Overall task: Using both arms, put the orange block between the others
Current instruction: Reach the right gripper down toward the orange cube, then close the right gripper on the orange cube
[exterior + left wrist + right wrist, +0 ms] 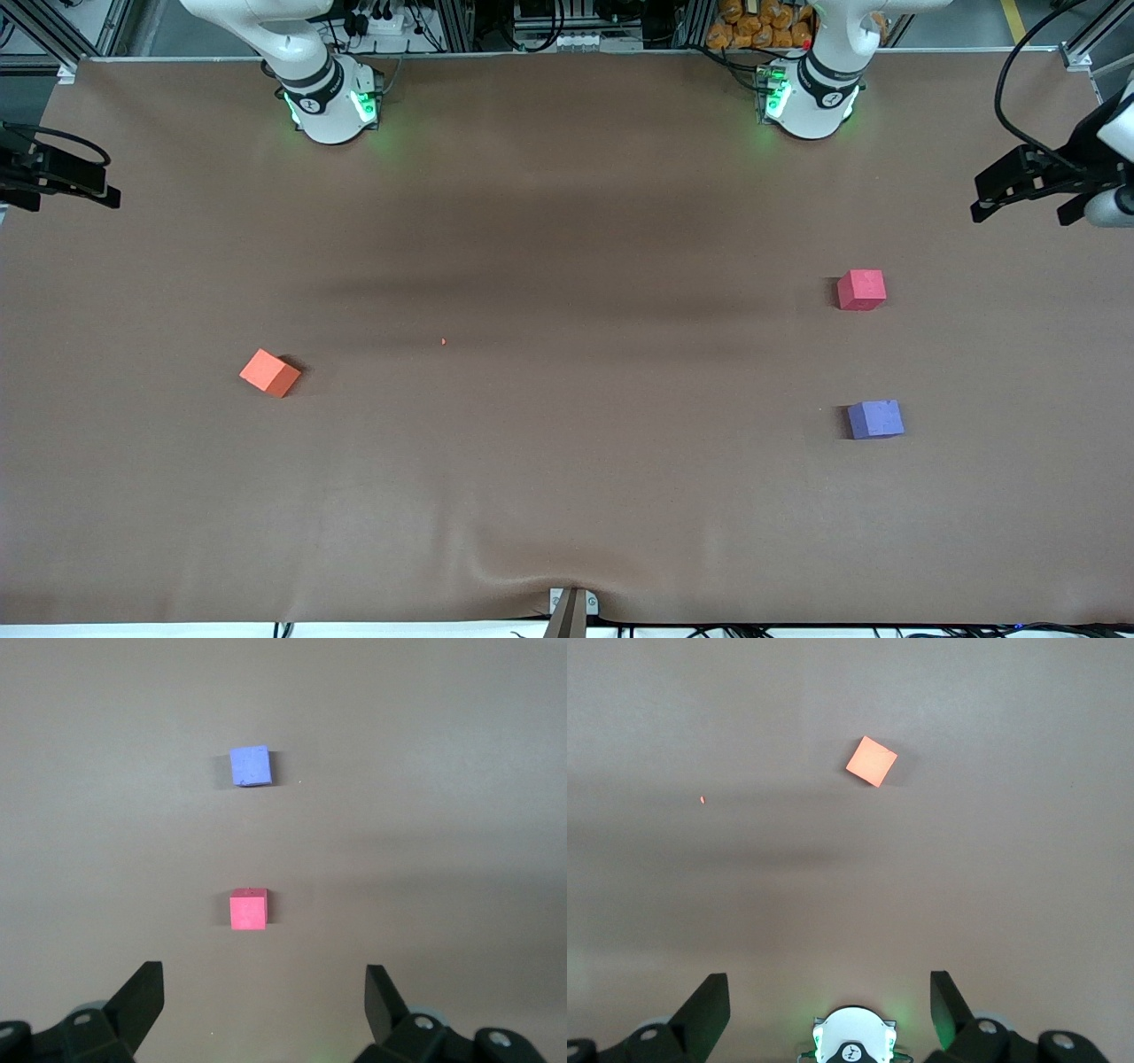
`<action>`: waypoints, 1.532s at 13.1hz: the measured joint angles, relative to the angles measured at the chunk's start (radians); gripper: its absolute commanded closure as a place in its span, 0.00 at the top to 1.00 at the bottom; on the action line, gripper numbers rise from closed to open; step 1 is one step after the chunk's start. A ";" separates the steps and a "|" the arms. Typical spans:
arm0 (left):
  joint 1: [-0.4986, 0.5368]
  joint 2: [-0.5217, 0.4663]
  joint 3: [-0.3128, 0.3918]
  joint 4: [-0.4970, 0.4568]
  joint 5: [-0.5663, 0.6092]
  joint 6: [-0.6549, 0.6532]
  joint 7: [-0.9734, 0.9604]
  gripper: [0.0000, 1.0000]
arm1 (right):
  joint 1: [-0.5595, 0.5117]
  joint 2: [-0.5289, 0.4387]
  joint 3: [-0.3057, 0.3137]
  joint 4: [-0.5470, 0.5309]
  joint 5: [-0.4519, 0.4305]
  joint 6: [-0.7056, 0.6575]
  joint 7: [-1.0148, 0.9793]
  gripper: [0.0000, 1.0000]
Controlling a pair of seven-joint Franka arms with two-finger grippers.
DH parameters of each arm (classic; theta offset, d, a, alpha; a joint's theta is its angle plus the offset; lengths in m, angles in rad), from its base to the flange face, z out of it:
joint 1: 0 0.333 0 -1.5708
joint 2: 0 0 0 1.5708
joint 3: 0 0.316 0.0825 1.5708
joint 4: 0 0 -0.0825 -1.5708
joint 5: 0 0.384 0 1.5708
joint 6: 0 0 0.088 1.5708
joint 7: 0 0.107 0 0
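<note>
We see the orange block (269, 372) lying alone on the brown desk (567, 496), toward the right arm's end and turned cornerwise to the desk's edges. We take it as our landmark. Nothing touches it, and bare desk surrounds it on every side. A tiny reddish speck (443, 341) sits on the desk a little farther from the front camera than the block, off toward the left arm's end.

The others lie well apart from the orange block, toward the left arm's end of the desk. The pinkish-red cube (861, 290) is farther from the front camera than the orange block; the purple-blue cube (875, 419) is nearer to that camera than it. The two cubes are separated by a stretch of open desk, with nothing standing in that gap.

The right gripper (53, 177) hangs at the edge of the front view, over the desk's end closest to the orange block. In the right wrist view its fingers (709, 1005) are spread wide and grasp nothing, with the orange block (872, 761) in sight on the desk past them.

The left gripper (1032, 190) hangs over the desk's end closest to the two cubes. Its fingers (142, 997) are likewise spread and empty, with the pinkish-red cube (249, 909) and the purple-blue cube (249, 766) in sight on the desk past them.
</note>
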 measured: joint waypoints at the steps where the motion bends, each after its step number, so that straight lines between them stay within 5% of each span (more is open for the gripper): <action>1: 0.001 0.001 0.001 -0.003 0.000 -0.007 0.000 1.00 | 0.000 0.000 0.000 0.000 0.000 0.005 0.000 1.00; 6: 0.026 0.008 0.004 -0.002 0.000 -0.006 -0.002 1.00 | 0.000 0.044 0.000 -0.065 0.000 0.178 0.000 1.00; 12: 0.034 0.007 0.002 0.001 0.000 0.005 -0.002 1.00 | 0.000 0.231 -0.001 -0.235 0.000 0.453 -0.026 1.00; 20: 0.035 0.007 0.003 0.003 0.000 0.005 0.000 1.00 | -0.002 0.481 -0.005 -0.262 0.000 0.645 -0.497 1.00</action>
